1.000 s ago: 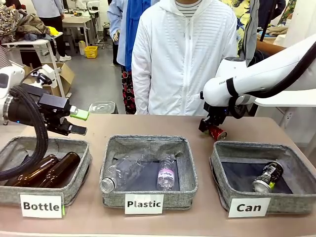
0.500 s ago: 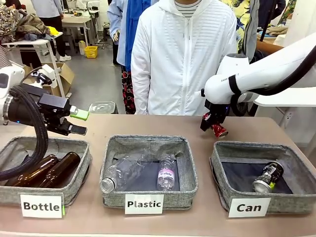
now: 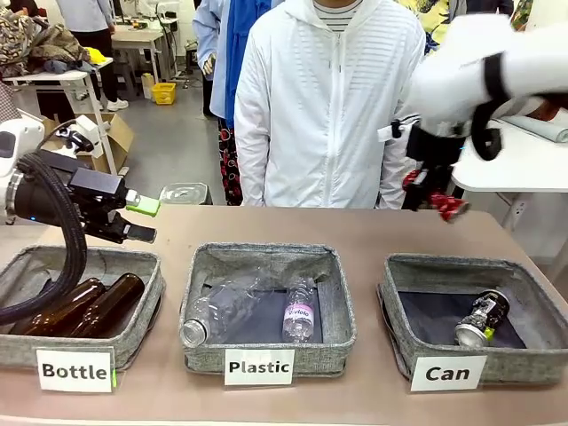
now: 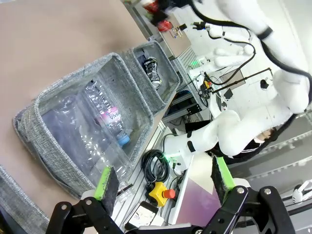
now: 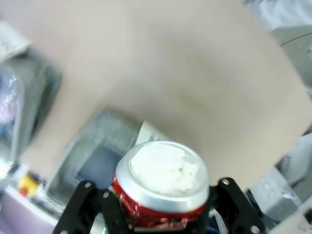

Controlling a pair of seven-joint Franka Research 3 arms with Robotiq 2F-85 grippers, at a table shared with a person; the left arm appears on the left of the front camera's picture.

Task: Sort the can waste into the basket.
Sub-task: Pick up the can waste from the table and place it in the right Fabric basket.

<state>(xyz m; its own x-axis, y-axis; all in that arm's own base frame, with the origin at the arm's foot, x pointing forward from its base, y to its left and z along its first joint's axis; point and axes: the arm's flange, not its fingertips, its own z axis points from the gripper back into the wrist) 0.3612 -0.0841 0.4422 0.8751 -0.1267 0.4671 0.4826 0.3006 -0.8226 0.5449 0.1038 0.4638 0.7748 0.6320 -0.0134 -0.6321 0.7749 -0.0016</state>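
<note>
My right gripper (image 3: 435, 193) is shut on the crushed red can (image 3: 450, 206), held high above the far right of the table, behind the "Can" basket (image 3: 404, 288). In the right wrist view the red can (image 5: 161, 187) sits between the fingers (image 5: 92, 207) with its silver end facing the camera; the picture is blurred. A black can with silver ends (image 3: 480, 318) lies in that basket. My left gripper (image 3: 142, 220) hangs open above the "Bottle" basket, nothing between its pads (image 4: 108, 181). The left wrist view also catches the Can basket (image 4: 163, 61) and the black can (image 4: 151, 68).
The "Bottle" basket (image 3: 142, 306) holds brown glass bottles (image 3: 106, 302). The "Plastic" basket (image 3: 342, 306) in the middle holds clear plastic bottles (image 3: 299, 311). A person in a white jacket (image 3: 328, 98) stands at the far edge of the table.
My right arm has lifted the red can up and to the right, from near the table surface to well above it. The left arm has stayed still.
</note>
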